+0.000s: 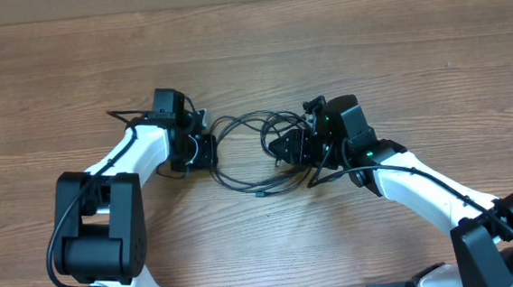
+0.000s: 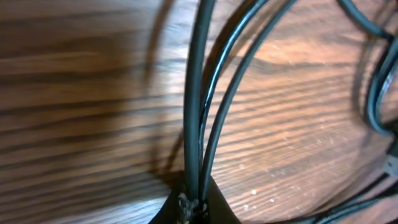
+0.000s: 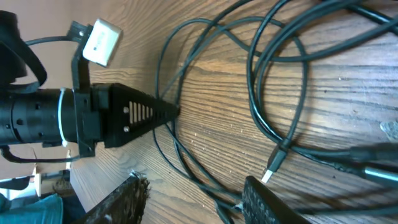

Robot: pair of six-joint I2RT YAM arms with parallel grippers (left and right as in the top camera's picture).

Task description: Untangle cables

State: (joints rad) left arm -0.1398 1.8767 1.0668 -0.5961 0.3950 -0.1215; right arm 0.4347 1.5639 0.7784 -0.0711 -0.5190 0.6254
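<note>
The cables (image 2: 193,93) lie in loose, overlapping loops on the table (image 1: 340,38), between my two grippers. Three strands rise straight out of my left gripper (image 2: 191,206), whose jaws are pinched tight on them at the very tips (no gap that I can see). The other loops fan out ahead of it toward my right gripper (image 3: 194,202), which hangs low over the far side of the heap with its fingers well apart and nothing clamped. Several strands run across the wood between those fingers, and a silvery plug (image 3: 269,175) lies just ahead of one of them.

I judge this the anchoring step: one side held, the other free to choose. Next, I think, my right gripper should close on a single strand near that plug, not a bundle. It should then draw the strand slowly away from my left gripper, so the loops slide out rather than cinch.
</note>
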